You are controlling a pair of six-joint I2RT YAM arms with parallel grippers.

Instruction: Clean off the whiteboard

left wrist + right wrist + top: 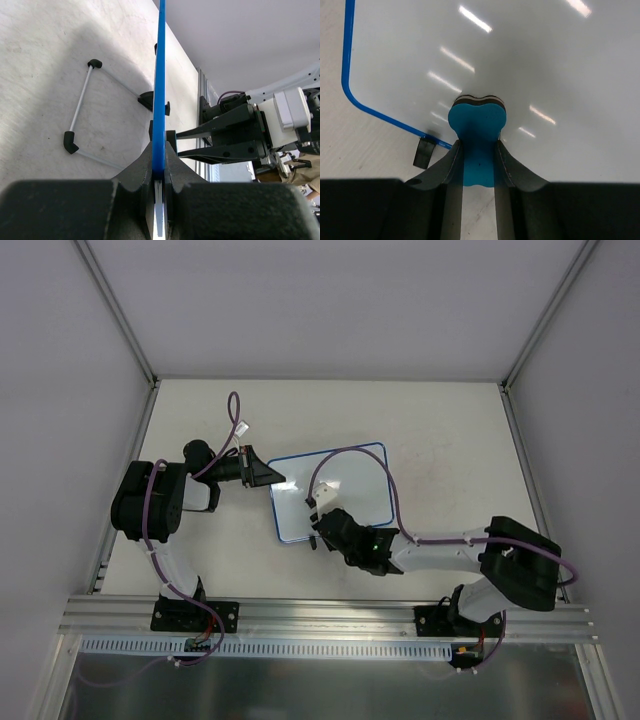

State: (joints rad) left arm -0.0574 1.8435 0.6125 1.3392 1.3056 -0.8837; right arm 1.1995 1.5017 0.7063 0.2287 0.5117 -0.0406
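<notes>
The whiteboard [355,490] is sitting near the middle of the surface [450,430]. In the top view its long axis is running left to right, rising slightly toward the far right. Bare surface is lying open beyond it and to its right, as far as the enclosure walls. The arms are crowding its near and left sides.

The left gripper [272,480] is clamping the board's left short edge. The left wrist view is showing that edge head-on as a thin blue line, with the board tilting up off the surface and a wire stand [80,102] lying beside it. The top view is hiding both.

The right gripper [477,150] is pinching a blue eraser [477,122], whose felt end is touching the white face near a rounded corner. Only the right wrist view is showing this contact, but the top view is also showing a black foot [423,152] under the frame.
</notes>
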